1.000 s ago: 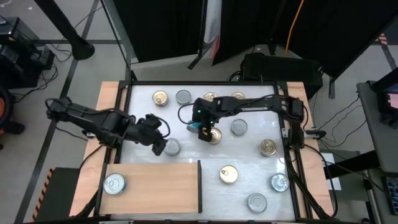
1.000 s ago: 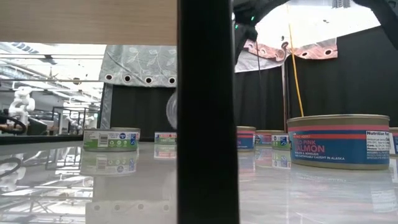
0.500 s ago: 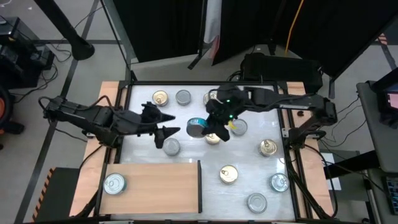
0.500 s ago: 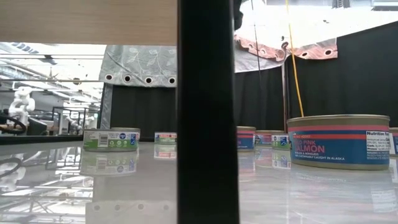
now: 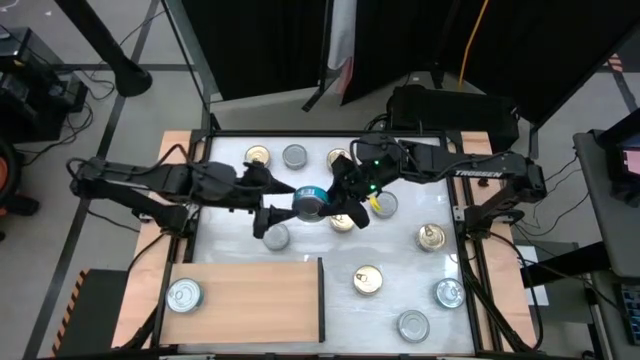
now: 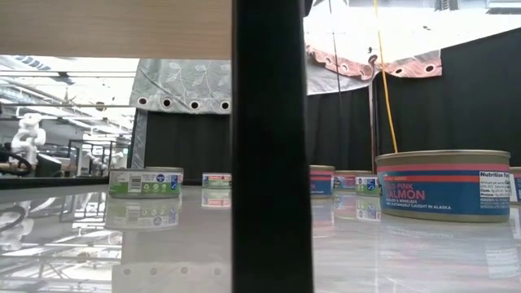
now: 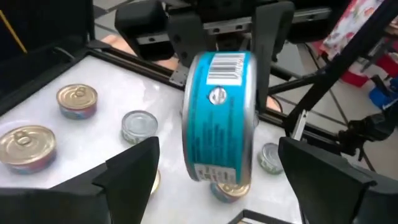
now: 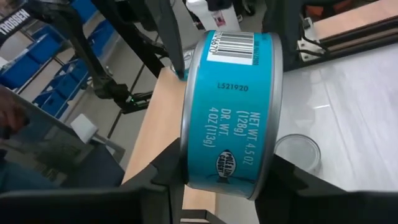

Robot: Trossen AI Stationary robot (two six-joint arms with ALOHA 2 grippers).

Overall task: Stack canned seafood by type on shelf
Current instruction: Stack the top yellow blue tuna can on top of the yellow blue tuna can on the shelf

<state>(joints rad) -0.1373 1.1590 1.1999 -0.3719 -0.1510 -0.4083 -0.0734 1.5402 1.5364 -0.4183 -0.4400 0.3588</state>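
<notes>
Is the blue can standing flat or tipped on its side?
Tipped on its side. The blue can hangs above the table, clamped across its flat ends by the right end effector, its barcoded wall facing the camera.

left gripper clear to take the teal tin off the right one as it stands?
Probably yes. The right gripper holds the teal tin on edge above the table, and the left gripper is open just beside it, fingers either side, with the tin between them.

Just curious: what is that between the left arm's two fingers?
A teal tin on edge, held by the right gripper; the left gripper's fingers stand apart, in the left wrist view.
</notes>
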